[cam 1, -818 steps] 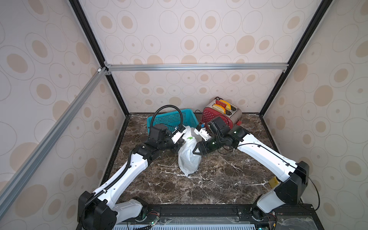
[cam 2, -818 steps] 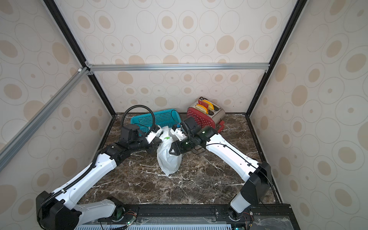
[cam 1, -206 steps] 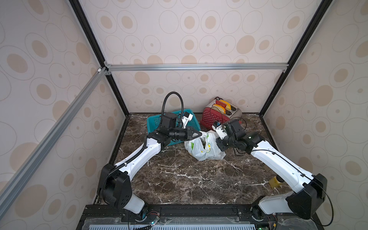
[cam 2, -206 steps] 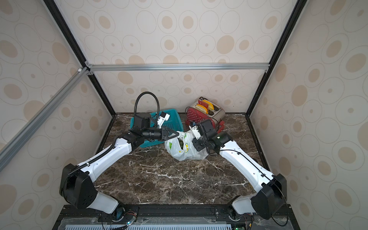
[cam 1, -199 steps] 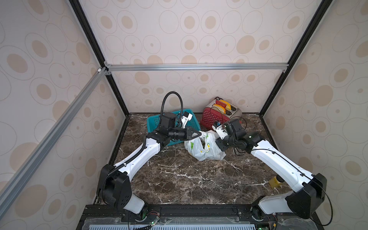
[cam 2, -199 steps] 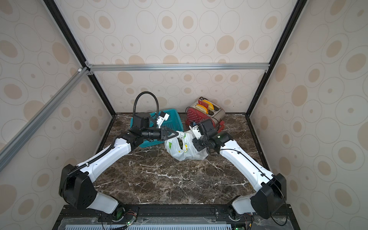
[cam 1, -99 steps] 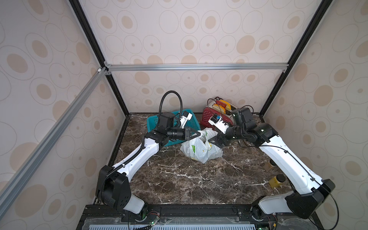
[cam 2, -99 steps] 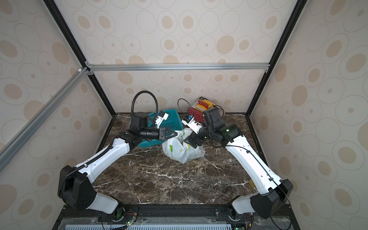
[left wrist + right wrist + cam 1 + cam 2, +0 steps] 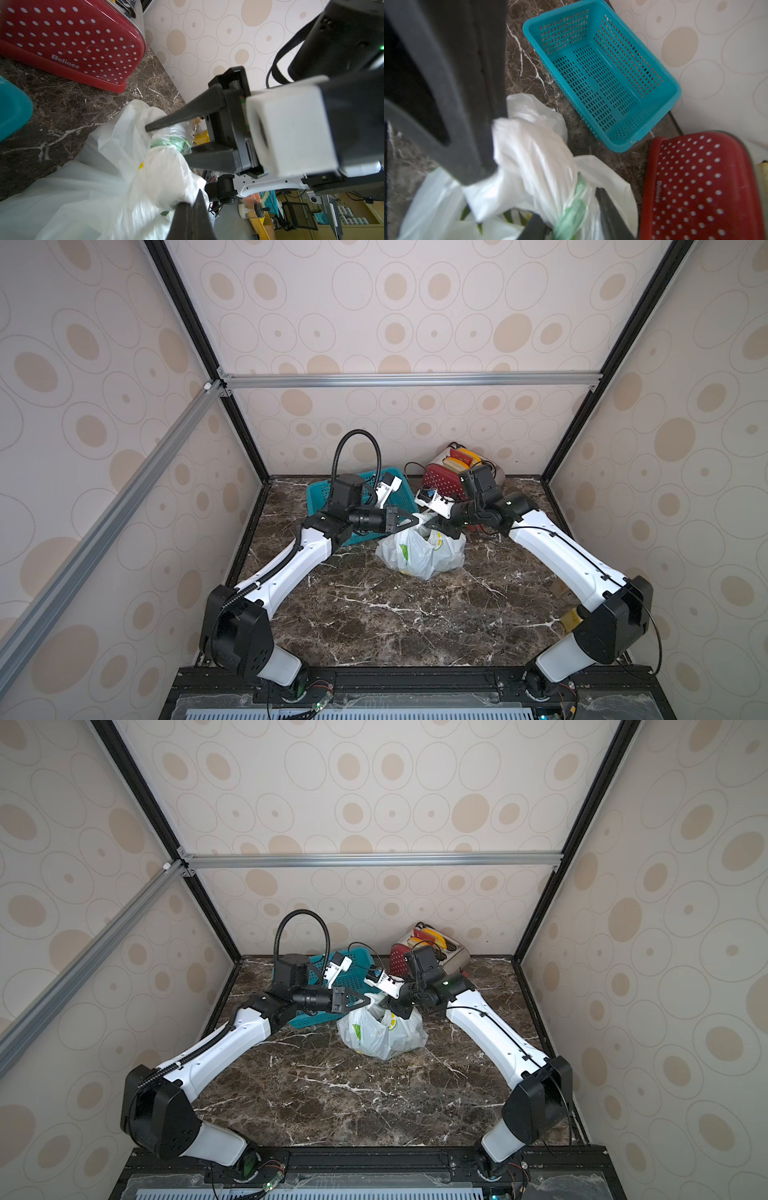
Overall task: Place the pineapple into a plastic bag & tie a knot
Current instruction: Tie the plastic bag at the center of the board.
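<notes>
Left gripper [image 9: 416, 521] clamps the thin white lemon-printed plastic bag [image 9: 415, 558], frame centre. Right gripper [image 9: 166, 140] straddles its twisted handle [image 9: 569, 199], grip unclear. We risk slick film slipping free before any knot forms.

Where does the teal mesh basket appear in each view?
Top view: teal basket at the back, partly behind the left arm.
Top view: basket likewise, behind that arm.
Left wrist: only a corner, at the frame edge.
Right wrist: whole basket, empty.
Shared landmark: red dotted toaster beside it.

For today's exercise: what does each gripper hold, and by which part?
Plastic bag: left gripper pinches one handle; right gripper straddles the other, grip unclear.
</notes>
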Controlling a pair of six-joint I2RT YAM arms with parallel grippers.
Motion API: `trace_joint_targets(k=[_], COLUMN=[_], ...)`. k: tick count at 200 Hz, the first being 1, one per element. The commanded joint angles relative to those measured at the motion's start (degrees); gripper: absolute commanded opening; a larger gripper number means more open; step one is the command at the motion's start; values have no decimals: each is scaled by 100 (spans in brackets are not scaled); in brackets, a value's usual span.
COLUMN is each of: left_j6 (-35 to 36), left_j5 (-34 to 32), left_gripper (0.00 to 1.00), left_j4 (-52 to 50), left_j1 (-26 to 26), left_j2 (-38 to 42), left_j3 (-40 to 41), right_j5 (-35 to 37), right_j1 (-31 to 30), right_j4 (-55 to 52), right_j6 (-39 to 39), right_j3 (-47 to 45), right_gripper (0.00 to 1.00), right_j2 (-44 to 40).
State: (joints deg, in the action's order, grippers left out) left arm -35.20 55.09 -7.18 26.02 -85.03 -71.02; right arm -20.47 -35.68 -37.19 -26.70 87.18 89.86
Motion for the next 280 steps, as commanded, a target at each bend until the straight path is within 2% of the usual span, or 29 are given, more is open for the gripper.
trace_joint_targets(k=[1,14,23,36,48,59,69,87,107,126,148,166,197,237,280], left_j6=[381,756,1058,1459,1850,2019,2207,2220,1281,325,-69,-49,-401,-1017,-1217], left_j5=[161,-138,-433,-1103,-1671,-2361,-2850,-3486,-3286,-3264,-3461,-3558,-2873,-3056,-3585], left_gripper=[0,2,12,37,52,61,64,62,47,35,25,24,23,23,39], left_j4=[68,-315,-580,-852,-855,-742,-615,-683,-831,-846,-1175,-1163,-576,53,-113], left_j1=[-29,-36,-49,-62,-60,-54,-49,-1,99,735,1199,1203,1202,1171,1168], left_j2=[251,304,391,673,1074,1514,1962,2428,2475,2402,2279,2294,1653,1178,1121], left_j3=[-345,-424,-464,-407,-196,83,356,652,625,623,697,688,527,462,485], right_j5=[-374,-583,-689,-768,-754,-654,-455,-79,517,755,999,1136,1178,1159,1124], right_j1=[-18,-27,-42,-46,-62,-75,-107,-205,-395,-494,-591,-603,-601,-603,-609], right_j4=[-34,-36,-34,-1,28,96,151,202,278,274,291,291,273,309,299], right_j6=[12,167,276,486,743,1077,1412,1962,2486,3054,3415,3553,3590,3606,3558], right_j3=[-72,-64,-51,-45,-26,-7,-1,17,-32,10,-64,-134,-107,-199,-223], right_gripper=[13,5,2,0,0,0,0,0,0,0,0,0,0,0,0], right_j2=[6,28,42,49,68,77,95,84,31,8,-64,-83,-77,-140,-169])
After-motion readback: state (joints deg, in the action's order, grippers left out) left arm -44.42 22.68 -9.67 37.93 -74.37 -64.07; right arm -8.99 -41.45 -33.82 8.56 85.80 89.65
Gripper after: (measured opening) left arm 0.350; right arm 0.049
